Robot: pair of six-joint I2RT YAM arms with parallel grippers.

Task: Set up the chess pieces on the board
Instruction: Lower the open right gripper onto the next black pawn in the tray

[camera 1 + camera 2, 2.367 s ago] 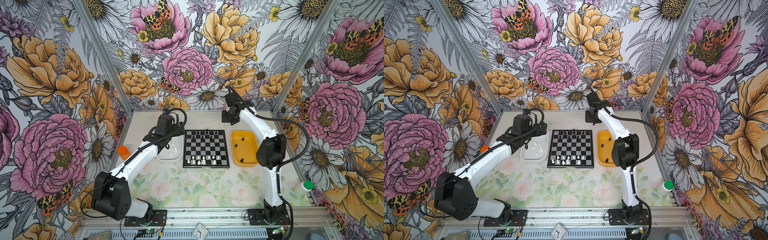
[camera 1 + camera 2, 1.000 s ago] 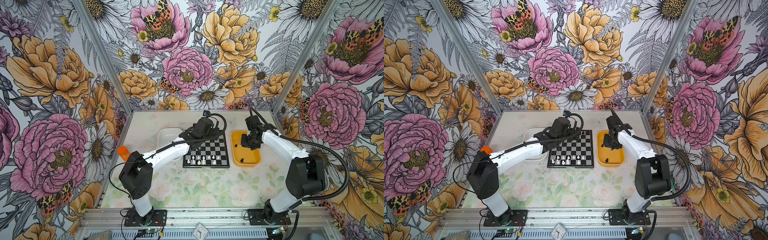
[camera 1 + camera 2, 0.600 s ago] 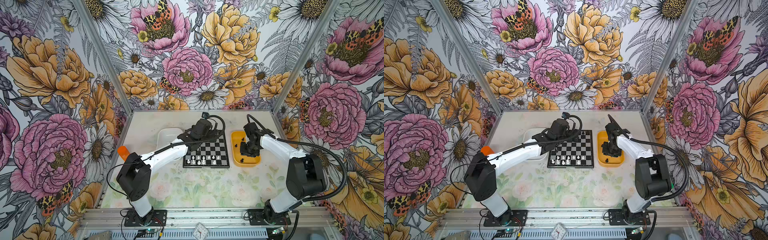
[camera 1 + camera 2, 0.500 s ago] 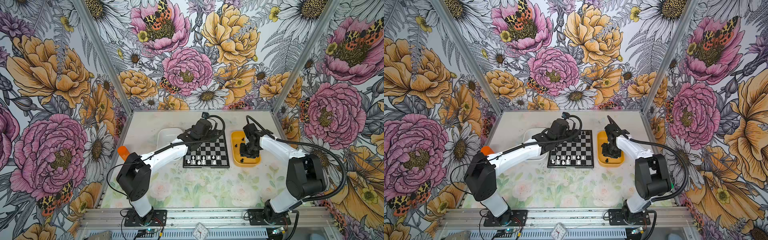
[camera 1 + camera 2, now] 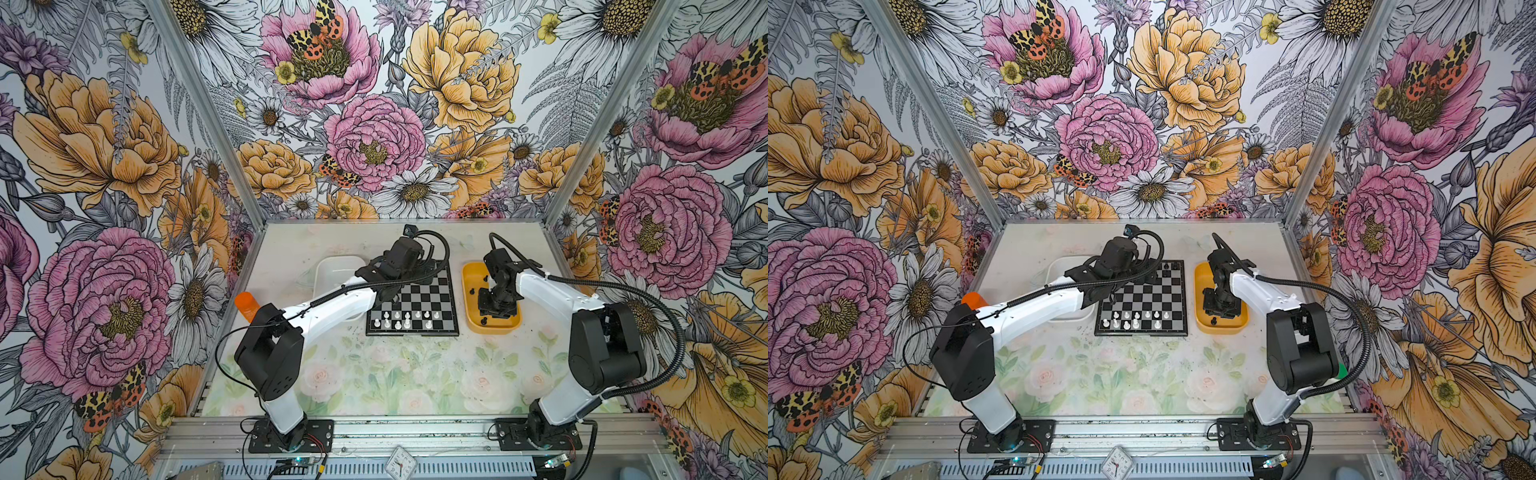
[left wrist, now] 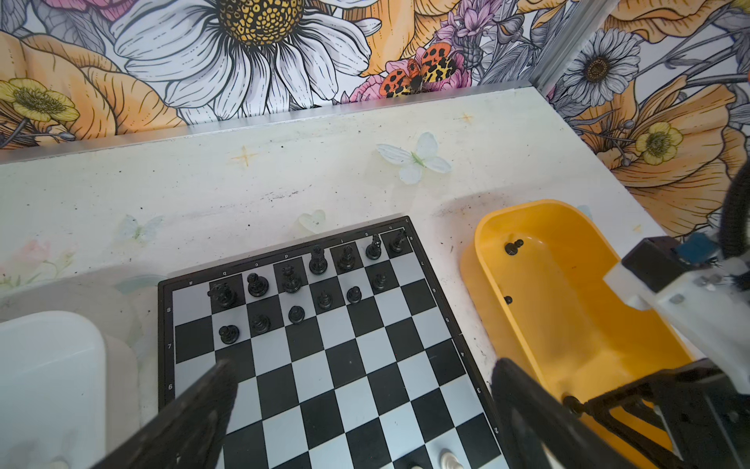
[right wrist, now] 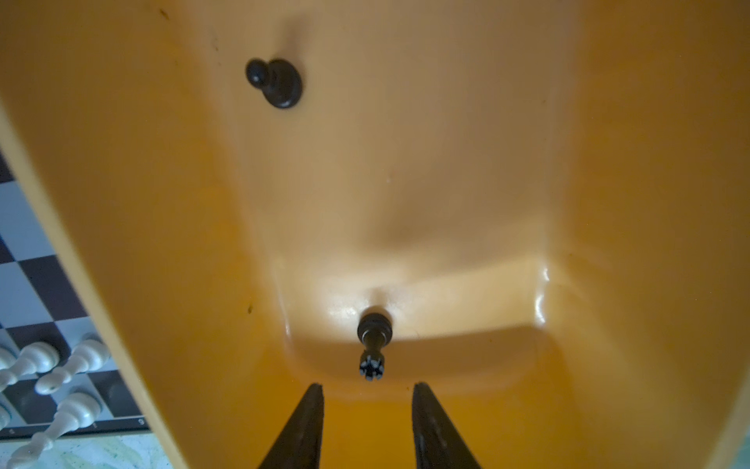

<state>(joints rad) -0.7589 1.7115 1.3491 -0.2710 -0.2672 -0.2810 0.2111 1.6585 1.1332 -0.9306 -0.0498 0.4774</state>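
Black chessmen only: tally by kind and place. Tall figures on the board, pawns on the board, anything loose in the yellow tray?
On the board, tall black figures: 7
On the board, black pawns: 6
In the yellow tray, loose black pieces: 3
Total black: 16

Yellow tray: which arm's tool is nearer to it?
Right. The right tool is down inside the yellow tray, open near a black piece; the left tool hangs open above the board, next to the tray.
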